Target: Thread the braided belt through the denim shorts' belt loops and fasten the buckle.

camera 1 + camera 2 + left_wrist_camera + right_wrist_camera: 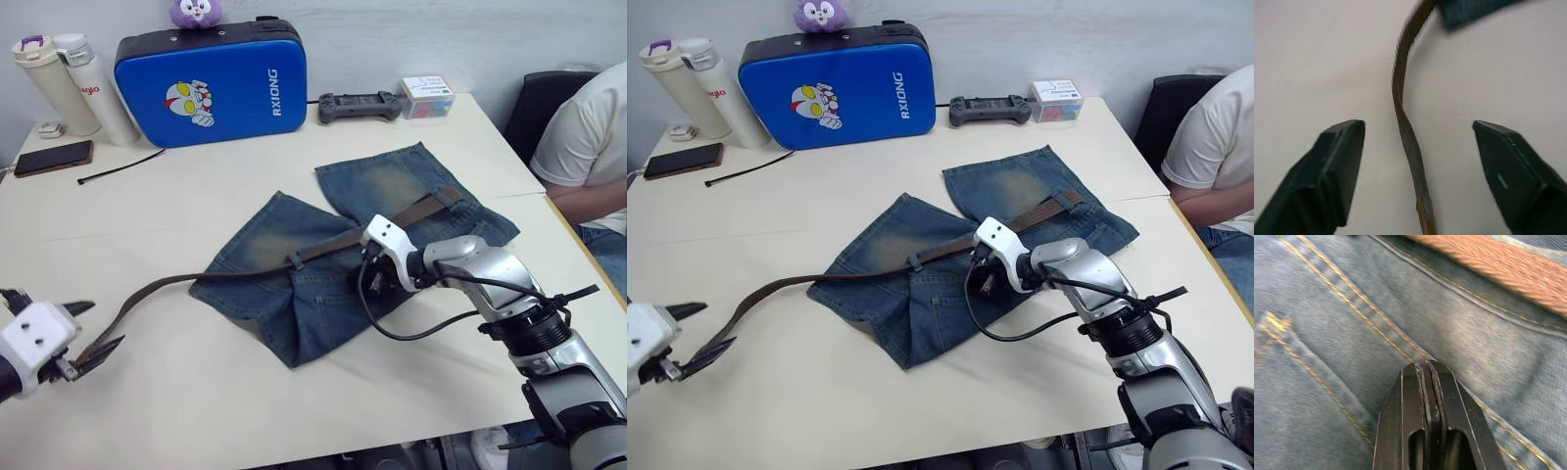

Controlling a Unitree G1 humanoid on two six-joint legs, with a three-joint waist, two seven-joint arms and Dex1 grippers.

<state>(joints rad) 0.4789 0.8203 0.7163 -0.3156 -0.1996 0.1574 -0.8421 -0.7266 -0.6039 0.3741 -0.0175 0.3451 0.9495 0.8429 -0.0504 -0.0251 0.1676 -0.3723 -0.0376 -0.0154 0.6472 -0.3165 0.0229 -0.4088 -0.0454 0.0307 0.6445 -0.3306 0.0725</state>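
Observation:
The denim shorts [323, 284] lie flat in the middle of the white table. The braided belt [323, 245] runs along their waistband, under a belt loop [294, 260] and another near the far right end [448, 195]. It trails off the shorts to the left. Its free end [1400, 98] lies between the spread fingers of my left gripper [108, 323], which is open and not holding it. My right gripper [1427, 369] is shut, its tips resting on the denim just below the waistband. I cannot make out the buckle.
At the back stand a blue padded case [211, 88], two bottles [73, 83], a phone [54, 157], a black cable tie [118, 168], a controller [360, 106] and a small box [426, 96]. A person [588, 147] sits at the right edge.

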